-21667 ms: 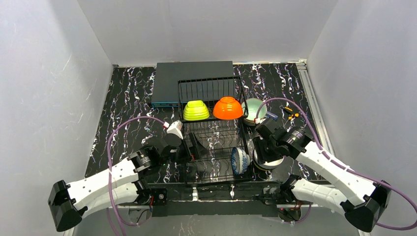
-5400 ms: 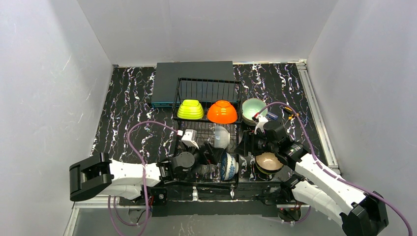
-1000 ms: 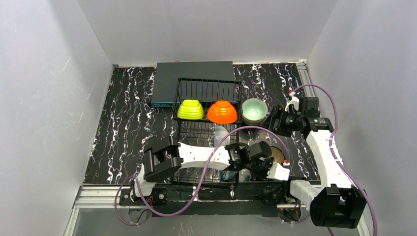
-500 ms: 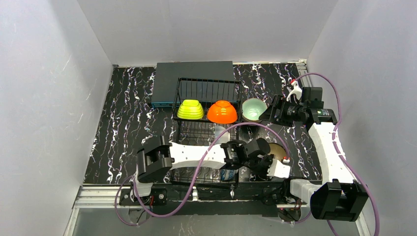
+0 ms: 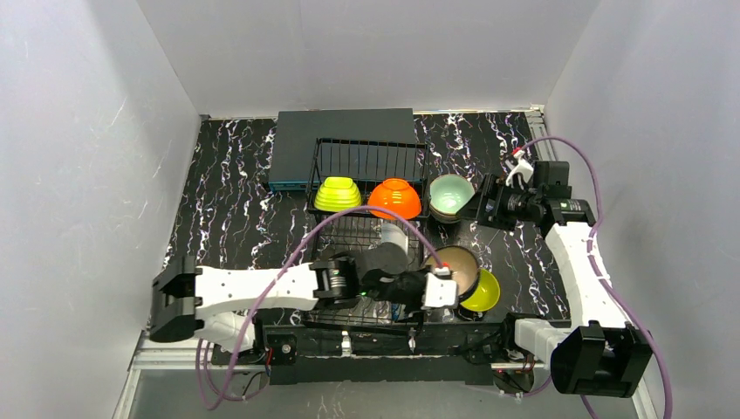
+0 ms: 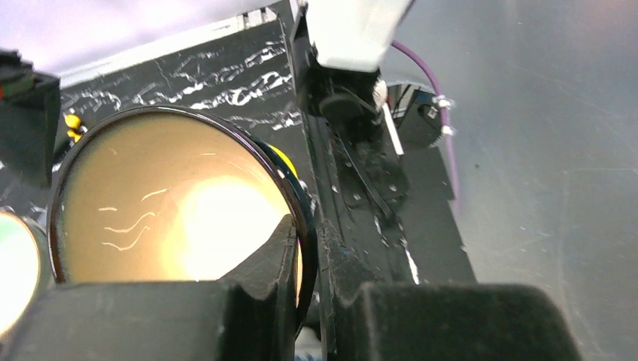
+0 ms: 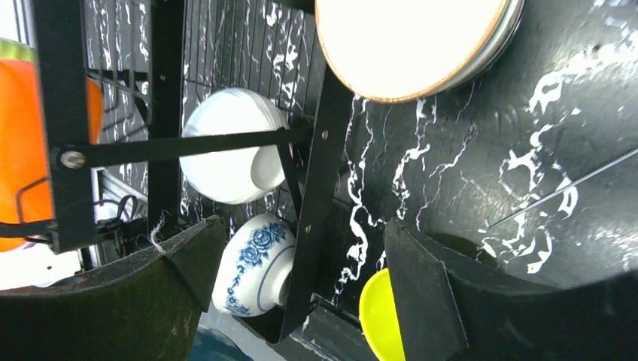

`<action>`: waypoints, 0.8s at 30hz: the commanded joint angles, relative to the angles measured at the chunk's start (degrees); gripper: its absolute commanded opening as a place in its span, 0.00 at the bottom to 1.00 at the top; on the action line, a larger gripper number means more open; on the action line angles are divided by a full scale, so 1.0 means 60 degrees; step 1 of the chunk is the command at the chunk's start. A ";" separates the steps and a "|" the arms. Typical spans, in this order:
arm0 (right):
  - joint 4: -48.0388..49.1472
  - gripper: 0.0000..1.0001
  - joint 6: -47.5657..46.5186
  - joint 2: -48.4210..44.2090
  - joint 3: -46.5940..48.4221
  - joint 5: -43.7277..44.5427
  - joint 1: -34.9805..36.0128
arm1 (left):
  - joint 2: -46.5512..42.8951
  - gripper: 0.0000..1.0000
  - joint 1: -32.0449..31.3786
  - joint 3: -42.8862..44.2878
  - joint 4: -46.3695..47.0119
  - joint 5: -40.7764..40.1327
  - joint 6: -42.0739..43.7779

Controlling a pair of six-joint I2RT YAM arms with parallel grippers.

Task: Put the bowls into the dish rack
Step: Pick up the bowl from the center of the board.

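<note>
The rack (image 5: 366,162) stands on the black marbled counter (image 5: 218,201), and the bowls sit in and around it. At the left of its raised back tier a lime bowl (image 5: 334,194) lies upside down. An orange bowl (image 5: 393,199), also upside down, is just beside it on the right. In the rack's lower part a white bowl (image 5: 394,236) leans on its side among the wires. Nearer the rack's front a blue-patterned bowl (image 7: 252,274) stands on edge too.

The left arm (image 5: 253,288) stretches across the rack's front edge. The left jaws are pinched tight on the rim of a beige bowl (image 6: 173,210), one finger inside and one outside. They hold it tilted at the rack's front right corner. A yellow bowl (image 5: 485,295) lies on the counter just right of that corner, partly under the beige one.

Off the rack's back right corner a mint bowl (image 5: 451,194) tops a small stack. Just right of it the right arm (image 5: 580,262) points toward the rack, the right jaws spread wide with nothing between them.
</note>
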 commanded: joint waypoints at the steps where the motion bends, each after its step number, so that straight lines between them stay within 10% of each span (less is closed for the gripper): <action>1: 0.0609 0.84 0.0196 -0.0302 -0.0899 -0.0702 0.0081 | -0.1785 0.00 0.0066 -0.1132 0.0915 -0.0160 -0.1067; 24: 0.4092 0.58 0.1861 0.0986 -0.3741 0.1499 0.4056 | -0.8030 0.00 0.0105 -0.5950 0.1065 -0.4761 -0.5585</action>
